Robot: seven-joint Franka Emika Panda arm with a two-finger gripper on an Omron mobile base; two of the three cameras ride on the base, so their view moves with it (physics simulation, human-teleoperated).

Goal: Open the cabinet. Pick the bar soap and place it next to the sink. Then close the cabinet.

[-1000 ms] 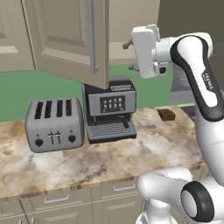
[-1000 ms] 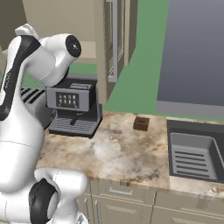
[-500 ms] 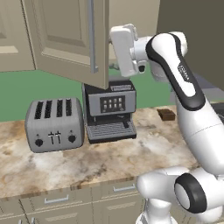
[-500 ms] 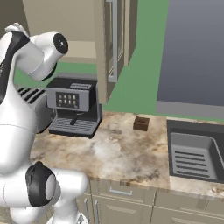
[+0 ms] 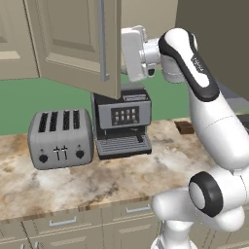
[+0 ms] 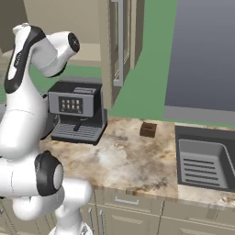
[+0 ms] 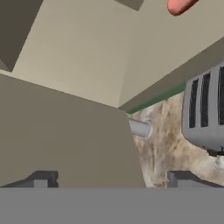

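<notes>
The cabinet [image 5: 68, 44] hangs above the counter with both its doors swung wide open; a long silver handle [image 5: 101, 39] runs down each door. My gripper [image 7: 111, 180] is open, its fingertips [image 7: 41, 179] wide apart with nothing held. It is up at the left door's free edge, where the white hand [image 5: 133, 52] shows just right of the door. In the hand view the door panel [image 7: 65, 144] and the end of the handle [image 7: 140, 129] lie close ahead. The salmon-pink bar soap [image 7: 181, 5] peeks in at the top edge, inside the cabinet. The sink [image 6: 206, 160] is set in the counter at right.
On the marble counter stand a grey toaster [image 5: 61, 138] and a black coffee machine [image 5: 121, 121] under the open doors. A small dark brown block [image 6: 148, 129] lies between the machine and the sink. Drawers with short handles [image 5: 62, 222] run below the counter edge.
The arm has swung left, carrying the hand from in front of the cabinet's opening up to the left door's edge. The doors and counter items have not moved.
</notes>
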